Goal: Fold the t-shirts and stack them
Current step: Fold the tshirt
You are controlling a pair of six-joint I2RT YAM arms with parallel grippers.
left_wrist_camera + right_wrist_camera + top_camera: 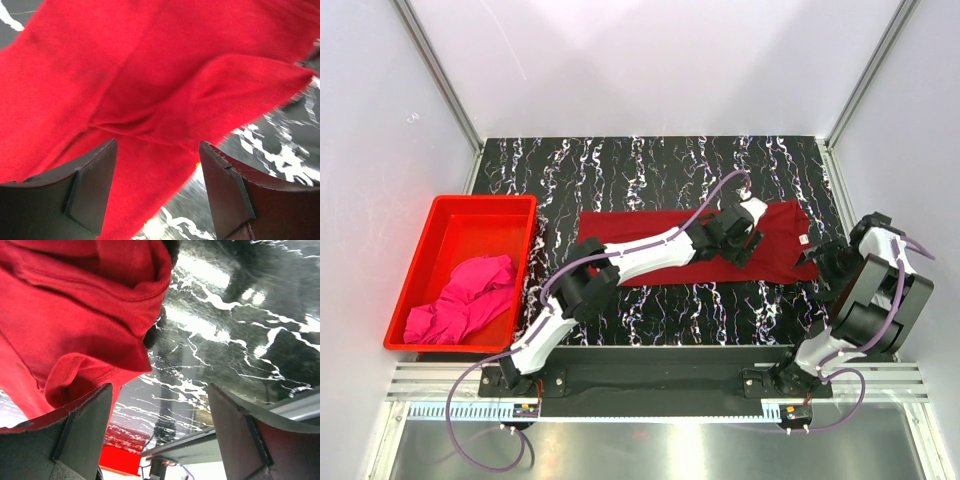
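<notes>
On the table (670,165) lies one t-shirt (650,222), with the other t-shirt (465,300) in the bin (450,212) to its left

Bare marbled table (650,160) runs open along the far side of the crimson shirt (640,222), and along the near strip. Left arm (650,250) lies diagonally across the shirt's middle. Red bin (470,235) walls the left edge; right arm (870,290) crowds the right edge. Bare lane between bin and shirt.

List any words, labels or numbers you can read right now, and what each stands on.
No text can be read.
White neck label on the dark red t-shirt: too small to read.
Pink t-shirt, red bin, table: no writing visible.
</notes>
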